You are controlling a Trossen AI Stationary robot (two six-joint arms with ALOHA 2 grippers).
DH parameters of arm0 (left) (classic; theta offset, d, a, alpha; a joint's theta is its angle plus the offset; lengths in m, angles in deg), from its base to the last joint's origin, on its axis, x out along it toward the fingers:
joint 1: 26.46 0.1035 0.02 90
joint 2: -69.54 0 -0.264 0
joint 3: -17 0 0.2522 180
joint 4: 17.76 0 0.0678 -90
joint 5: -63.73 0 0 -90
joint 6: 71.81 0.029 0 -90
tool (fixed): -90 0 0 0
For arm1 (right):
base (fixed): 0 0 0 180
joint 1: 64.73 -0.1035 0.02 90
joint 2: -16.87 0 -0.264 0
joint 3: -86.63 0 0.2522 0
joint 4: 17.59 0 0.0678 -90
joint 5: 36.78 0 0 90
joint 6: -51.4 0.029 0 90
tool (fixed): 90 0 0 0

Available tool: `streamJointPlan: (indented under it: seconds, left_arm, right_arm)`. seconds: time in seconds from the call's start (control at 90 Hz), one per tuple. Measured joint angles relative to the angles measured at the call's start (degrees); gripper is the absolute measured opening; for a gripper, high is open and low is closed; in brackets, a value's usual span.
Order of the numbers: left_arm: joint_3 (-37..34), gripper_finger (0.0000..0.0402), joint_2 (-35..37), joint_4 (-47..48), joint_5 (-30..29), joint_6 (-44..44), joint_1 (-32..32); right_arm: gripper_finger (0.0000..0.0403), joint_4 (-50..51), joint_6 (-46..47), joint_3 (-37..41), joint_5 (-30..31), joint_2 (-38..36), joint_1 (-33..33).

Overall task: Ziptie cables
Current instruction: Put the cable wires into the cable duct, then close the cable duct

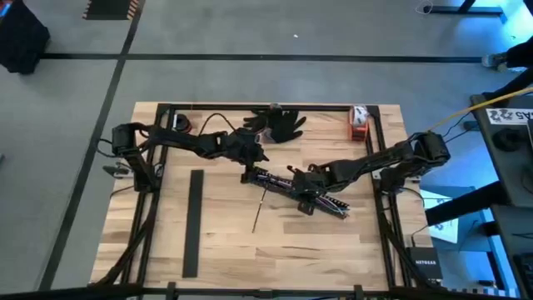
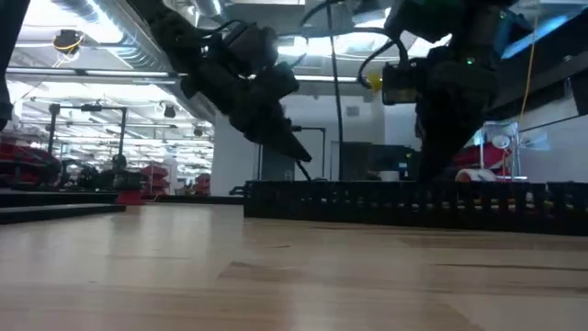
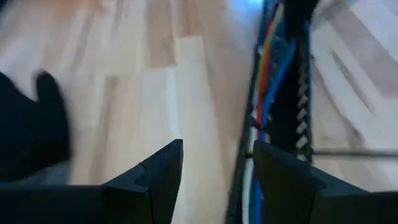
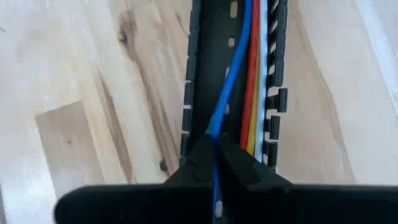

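Note:
A black slotted duct [image 1: 298, 193] lies slantwise on the wooden table's middle. The cables [image 4: 252, 74], blue, red, yellow and white, run along inside it. My right gripper [image 4: 215, 144] is over the duct's middle, shut on the blue cable. My left gripper [image 3: 217, 177] hangs open above the table at the duct's far left end [image 3: 273, 106], with bare wood and the duct's edge between its fingers. In the low view it [image 2: 299, 152] slants down toward the duct [image 2: 413, 202], clear of the table. My right gripper pinches the blue cable [image 4: 219, 121] between its two fingertips, coming from above and in line with the duct. The cable rises out of the duct to the fingers. Farther on it lies in the duct beside the red cable.
A thin dark strip [image 1: 260, 208] lies on the wood near the duct. A long black bar [image 1: 193, 221] lies toward the left. Black gloves [image 1: 279, 123] and a red and white object [image 1: 358, 121] sit at the far edge. Black frame rails [image 1: 379, 167] border the table.

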Motion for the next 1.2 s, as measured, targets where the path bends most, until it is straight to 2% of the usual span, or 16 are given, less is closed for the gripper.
streamJointPlan:
  seconds: [0.111,0.211,0.433,0.567,0.789,0.922,1.2]
  left_arm:
    - [0.03,0.0182,-0.99,0.01,2.87,0.15,0.92]
    - [0.02,0.0171,-2.38,1.42,5.65,0.52,1.56]
    - [0.02,0.0156,-3.59,2.66,6.14,3.22,1.54]
    - [0.02,0.0145,-3.65,3.62,6.12,3.43,1.54]
    - [0.02,0.0102,-3.70,10.37,5.54,4.56,1.58]
    - [0.02,0.0071,-3.70,12.72,3.18,3.35,1.58]
    - [0.09,0.0006,-3.62,16.86,3.02,-1.55,1.60]
  right_arm:
    - [0.0007,-0.48,0.51,0.00,2.00,0.00,0.00]
    - [0.0030,-1.56,1.38,0.00,3.05,0.00,0.00]
    - [0.0099,-5.29,1.27,-0.02,2.51,0.00,0.00]
    - [0.0124,-7.32,-0.30,-0.02,4.77,-0.01,0.00]
    - [0.0131,-7.93,1.11,-0.02,6.45,-0.06,0.00]
    - [0.0131,-7.11,0.07,-0.02,7.05,-0.05,0.00]
    - [0.0131,-6.58,-4.89,-0.02,13.80,-0.07,0.00]
